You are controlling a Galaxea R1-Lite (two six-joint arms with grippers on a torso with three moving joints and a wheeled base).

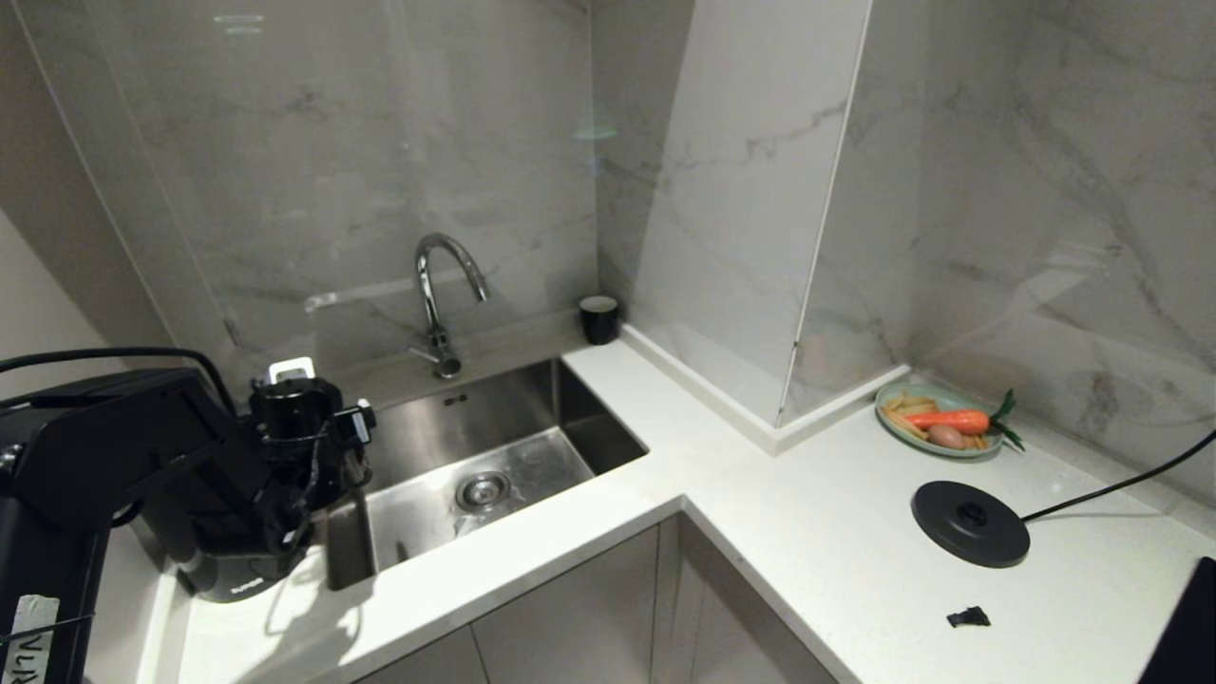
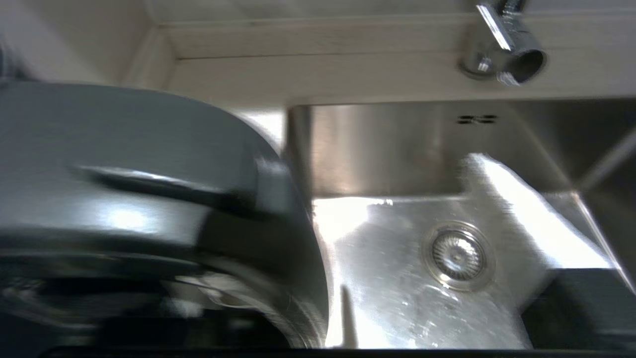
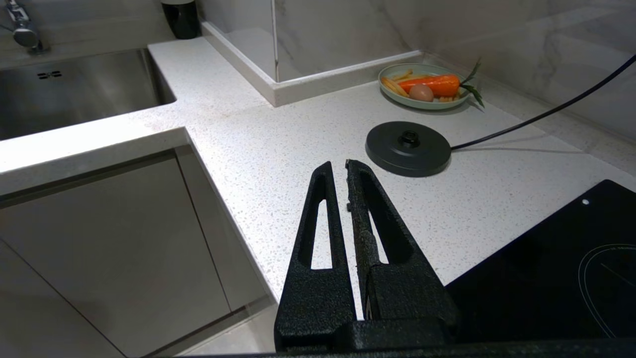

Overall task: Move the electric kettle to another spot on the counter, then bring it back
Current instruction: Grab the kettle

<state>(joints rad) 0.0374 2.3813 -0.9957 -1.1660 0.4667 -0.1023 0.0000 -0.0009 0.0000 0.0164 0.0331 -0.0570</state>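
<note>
While the kettle (image 1: 233,570) stands upright on the counter (image 1: 589,532) just left of the sink (image 1: 532,408), the left gripper (image 1: 309,446) is beside its upper part, finger spread unclear, the right gripper (image 3: 338,169) closed and far off.

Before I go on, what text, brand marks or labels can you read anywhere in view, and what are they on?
Electric kettle, near its bottom: small white brand lettering, too small to read.
White tape on the left arm: handwritten marks, cut off at the frame edge, not legible.
Nothing else carries text.

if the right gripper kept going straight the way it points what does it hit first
Probably the tiled wall: the right gripper points nearly level over the counter, nothing between. Depth unclear; it should pass above the kettle base disc.
</note>
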